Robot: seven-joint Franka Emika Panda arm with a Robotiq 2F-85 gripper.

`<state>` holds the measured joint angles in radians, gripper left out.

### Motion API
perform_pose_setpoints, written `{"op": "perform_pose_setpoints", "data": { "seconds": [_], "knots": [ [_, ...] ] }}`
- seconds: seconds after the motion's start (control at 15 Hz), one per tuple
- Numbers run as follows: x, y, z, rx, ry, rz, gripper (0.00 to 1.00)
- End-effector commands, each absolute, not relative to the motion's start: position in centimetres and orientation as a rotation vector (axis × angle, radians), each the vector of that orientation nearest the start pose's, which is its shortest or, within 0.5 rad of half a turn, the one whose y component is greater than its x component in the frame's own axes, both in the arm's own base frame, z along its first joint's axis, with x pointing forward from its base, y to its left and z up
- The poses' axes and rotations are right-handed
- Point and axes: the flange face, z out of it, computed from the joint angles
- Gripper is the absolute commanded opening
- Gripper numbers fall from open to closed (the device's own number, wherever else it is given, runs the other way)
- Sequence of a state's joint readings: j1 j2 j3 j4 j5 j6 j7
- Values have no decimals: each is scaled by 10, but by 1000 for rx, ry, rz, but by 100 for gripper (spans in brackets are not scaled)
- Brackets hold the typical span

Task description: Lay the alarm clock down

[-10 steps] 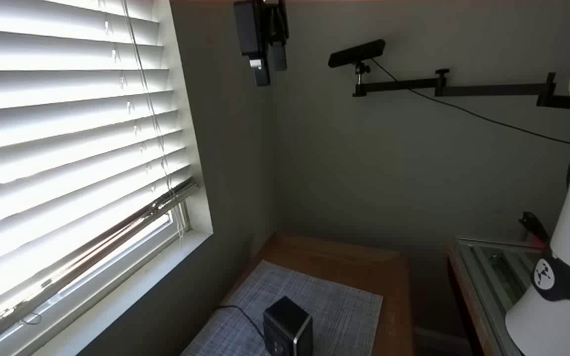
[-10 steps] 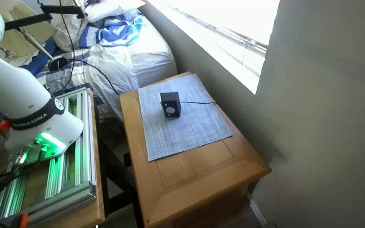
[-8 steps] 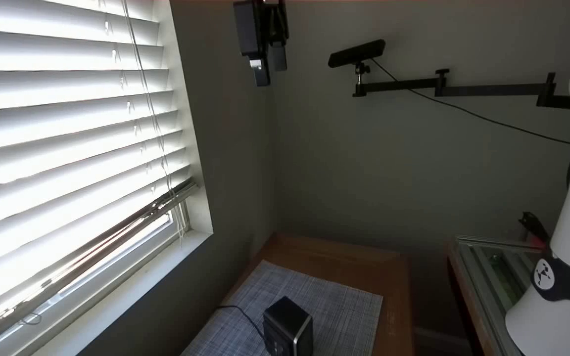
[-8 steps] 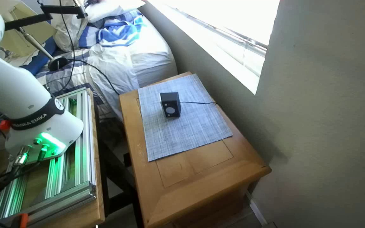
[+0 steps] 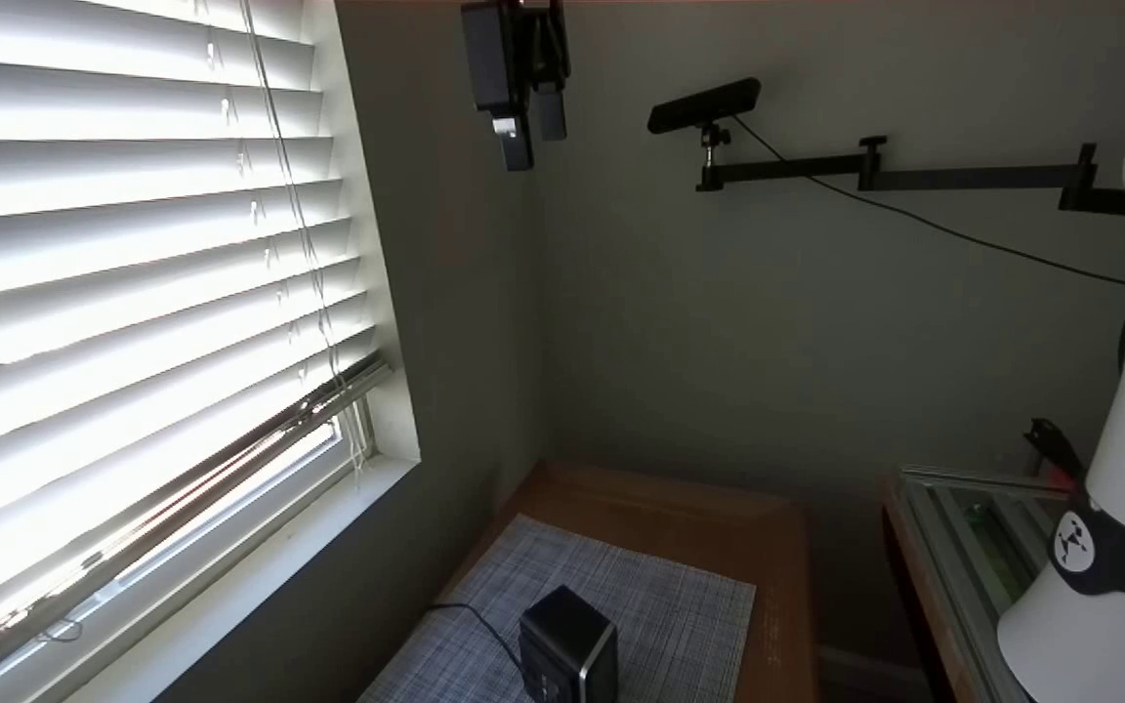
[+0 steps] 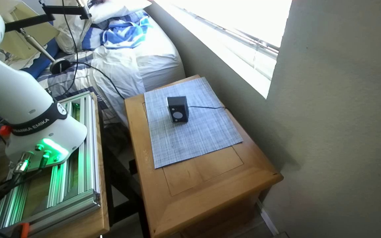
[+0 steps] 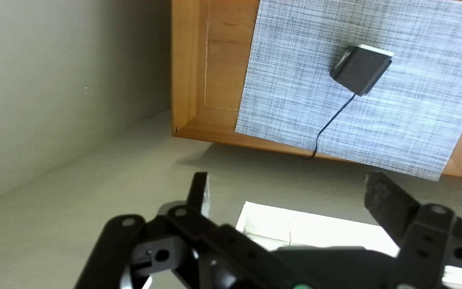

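The alarm clock, a small black box with a cord, stands upright on a woven grey placemat. It shows in both exterior views (image 5: 567, 644) (image 6: 178, 109); its lower part is cut off in the first of these points' view. In the wrist view the clock (image 7: 361, 69) is at the upper right, seen from above, with a pale edge along its far side. My gripper (image 7: 288, 176) is wide open and empty in the wrist view. In an exterior view the gripper (image 5: 533, 144) hangs at the top, fingers down, high above the clock and well apart from it.
The placemat (image 6: 197, 142) lies on a wooden table (image 6: 210, 191). A black cord (image 6: 207, 107) runs from the clock over the table edge toward the wall. A window with blinds (image 5: 133, 293) and a camera on a wall arm (image 5: 704, 105) are nearby. A bed (image 6: 157, 62) stands beyond.
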<state>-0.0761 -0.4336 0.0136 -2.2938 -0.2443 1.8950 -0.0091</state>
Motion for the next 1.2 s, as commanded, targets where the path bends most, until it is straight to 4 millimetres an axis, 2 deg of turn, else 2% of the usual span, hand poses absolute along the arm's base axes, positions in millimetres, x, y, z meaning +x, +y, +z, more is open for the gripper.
{"op": "perform_pose_setpoints", "data": {
  "seconds": [0.0, 0.27, 0.6, 0.8, 1.13],
  "knots": [
    [424, -44, 523, -3381, -33, -42, 100],
    [424, -44, 523, -3381, -33, -42, 100],
    [433, -38, 479, -3150, 283, -17, 100],
    [432, -38, 444, -3047, 483, -9, 100],
    [419, -53, 363, -2918, 836, 41, 100]
  ]
}}
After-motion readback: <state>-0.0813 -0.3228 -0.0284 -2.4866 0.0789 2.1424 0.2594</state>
